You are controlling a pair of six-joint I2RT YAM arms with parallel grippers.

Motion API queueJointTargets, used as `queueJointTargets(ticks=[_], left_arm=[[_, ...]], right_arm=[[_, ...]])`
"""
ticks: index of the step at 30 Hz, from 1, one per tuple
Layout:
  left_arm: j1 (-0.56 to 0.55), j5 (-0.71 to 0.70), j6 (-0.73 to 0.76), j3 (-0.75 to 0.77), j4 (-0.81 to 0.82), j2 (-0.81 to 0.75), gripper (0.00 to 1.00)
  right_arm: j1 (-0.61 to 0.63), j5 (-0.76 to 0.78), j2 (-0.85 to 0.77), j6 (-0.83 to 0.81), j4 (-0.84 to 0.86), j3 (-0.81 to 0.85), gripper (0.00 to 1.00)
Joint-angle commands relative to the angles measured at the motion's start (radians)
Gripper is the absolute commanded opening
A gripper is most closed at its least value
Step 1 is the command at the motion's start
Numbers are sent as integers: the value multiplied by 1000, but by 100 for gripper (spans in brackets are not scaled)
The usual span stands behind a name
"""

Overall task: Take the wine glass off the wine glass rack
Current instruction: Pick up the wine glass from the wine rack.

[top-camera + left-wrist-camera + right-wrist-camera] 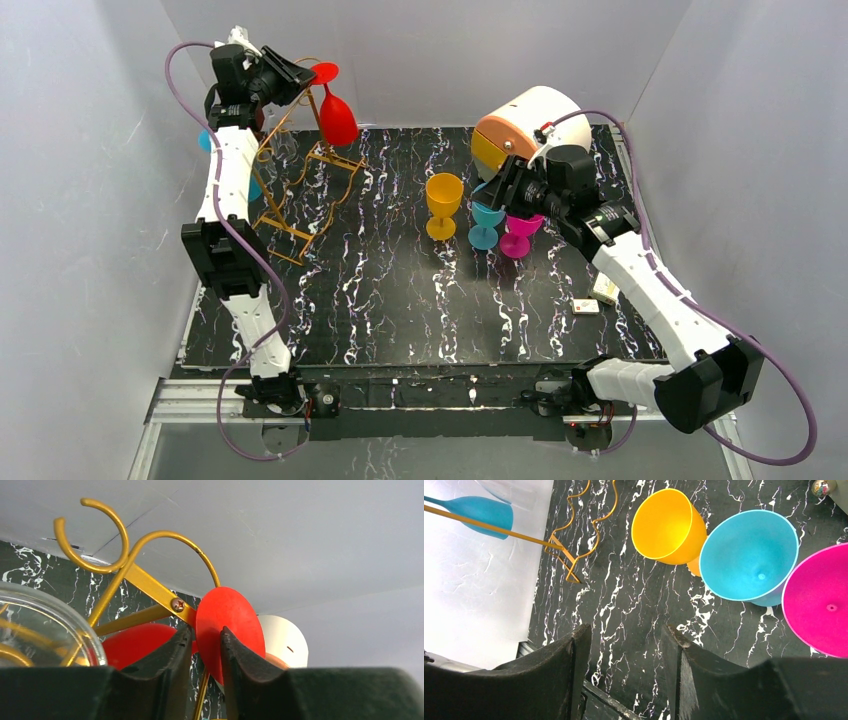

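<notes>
The wine glass rack [305,195] stands at the far left of the worktop [400,300]. A wine glass [335,115] hangs upside down from its top, on the right side, and my left pincer [305,78] sits right at that glass's foot. Right of centre I see three glasses [486,225] upright in a row, my right pincer [502,190] above the rightmost two. Behind them a drum [525,125] lies on its side. Two small boxes [587,307] lie near the right edge.

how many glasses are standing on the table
3: a yellow glass mid-table, a blue glass just right of it, a pink glass next, partly under the right arm, which may hide more.
</notes>
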Motion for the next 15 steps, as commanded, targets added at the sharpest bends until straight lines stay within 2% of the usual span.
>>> queueJointTargets(ticks=[1, 10, 15], left_arm=[[8, 53, 3, 48, -8, 1, 22], [10, 96, -11, 45, 5, 11, 30], [9, 111, -50, 30, 44, 5, 16]], right_arm=[[-3, 3, 17, 19, -17, 59, 61], [-2, -4, 21, 38, -18, 56, 59], [-3, -6, 21, 39, -20, 56, 59]])
